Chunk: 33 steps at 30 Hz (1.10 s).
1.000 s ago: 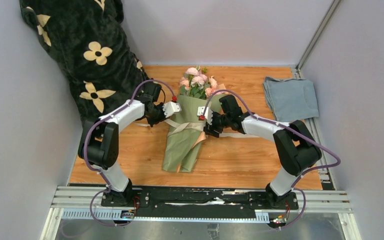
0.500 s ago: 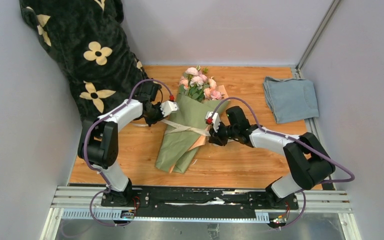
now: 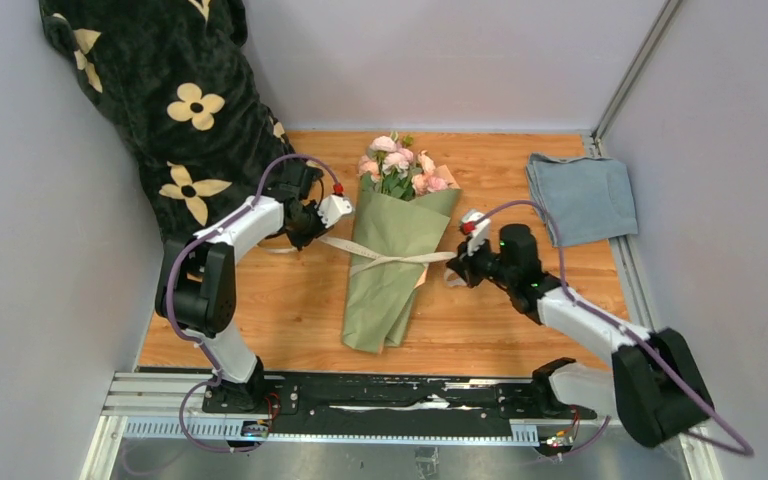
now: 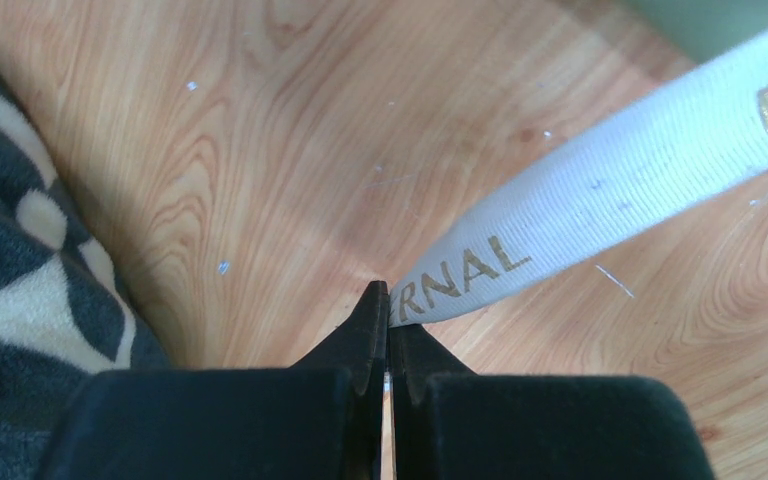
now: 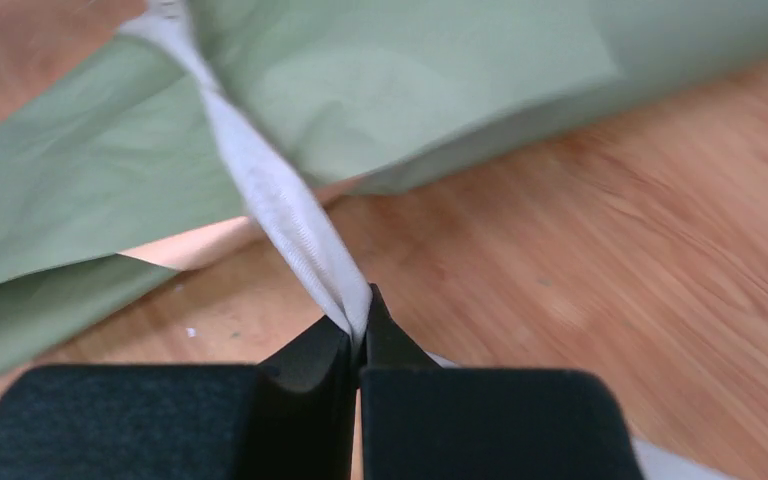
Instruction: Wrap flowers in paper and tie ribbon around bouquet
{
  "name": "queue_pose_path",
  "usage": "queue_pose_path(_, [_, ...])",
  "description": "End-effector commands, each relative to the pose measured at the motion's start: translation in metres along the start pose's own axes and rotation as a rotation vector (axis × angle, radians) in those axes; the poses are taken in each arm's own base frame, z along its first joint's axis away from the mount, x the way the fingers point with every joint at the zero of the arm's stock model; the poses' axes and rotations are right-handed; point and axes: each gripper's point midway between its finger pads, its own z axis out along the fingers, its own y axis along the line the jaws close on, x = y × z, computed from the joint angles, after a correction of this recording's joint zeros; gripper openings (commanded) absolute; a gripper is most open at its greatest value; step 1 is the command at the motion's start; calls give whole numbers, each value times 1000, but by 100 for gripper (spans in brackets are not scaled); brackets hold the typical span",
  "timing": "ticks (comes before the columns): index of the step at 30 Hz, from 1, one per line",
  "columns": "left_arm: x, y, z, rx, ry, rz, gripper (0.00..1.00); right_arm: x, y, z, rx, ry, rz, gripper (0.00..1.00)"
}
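With both arms spread to either side of the table [image 3: 280,310], I count one bouquet [image 3: 392,285] lying flat between them, its bloom end toward the far wall and its narrow tail toward the arm bases. One sheet of sage-green paper [image 3: 405,220] forms the cone, with a sliver of its peach face showing at the right edge, and one cluster of pale-pink flowers [image 3: 398,163] pokes out of the top; the blooms crowd each other too tightly for me to count. One cream ribbon [image 3: 410,258] crosses the cone near its middle, its two strands meeting over the paper and running out sideways in a straight line. My left gripper [image 3: 318,236] is fully closed, pinching the left strand just off the cone's edge; the wrist camera shows gold lettering on the strip right at the fingertips. My right gripper [image 3: 457,264] is likewise closed tight on the right strand, just beside the cone's right edge, with a short loose bit of ribbon lying on the wood under it. Two other things share the space: one black plush blanket [image 3: 160,110] with cream flower prints, heaped in the far-left corner and crowding my left arm, and one folded blue-grey cloth [image 3: 580,197] at the far right, apart from the right arm.
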Motion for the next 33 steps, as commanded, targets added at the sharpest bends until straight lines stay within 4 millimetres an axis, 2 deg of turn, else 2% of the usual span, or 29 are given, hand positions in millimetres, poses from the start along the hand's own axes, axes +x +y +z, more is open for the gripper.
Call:
queue_pose_path(1, [14, 25, -6, -80, 36, -176, 0, -4, -55, -38, 306, -168, 231, 0])
queue_pose_path(5, [39, 15, -1, -27, 70, -235, 0, 28, -87, -69, 481, -154, 438, 0])
queue_pose_path(9, [67, 7, -2, -36, 138, -238, 0, 41, -117, -97, 592, -220, 609, 0])
queue_pose_path(13, [101, 20, -5, -110, 212, -273, 0, 58, -153, -135, 745, -291, 764, 0])
queue_pose_path(15, [118, 27, -5, -143, 240, -299, 0, 67, -164, -147, 770, -315, 843, 0])
queue_pose_path(17, [132, 29, -3, -155, 261, -313, 0, 76, -169, -151, 770, -286, 882, 0])
queue_pose_path(18, [147, 31, -4, -165, 285, -340, 0, 83, -169, -150, 774, -255, 894, 0])
queue_pose_path(22, [176, 43, -5, -234, 357, -354, 0, 92, -174, -150, 773, -224, 936, 0])
queue_pose_path(29, [190, 60, -13, -295, 377, -374, 0, 95, -180, -159, 800, -205, 933, 0])
queue_pose_path(33, [196, 62, -14, -296, 385, -381, 0, 99, -184, -165, 822, -201, 931, 0])
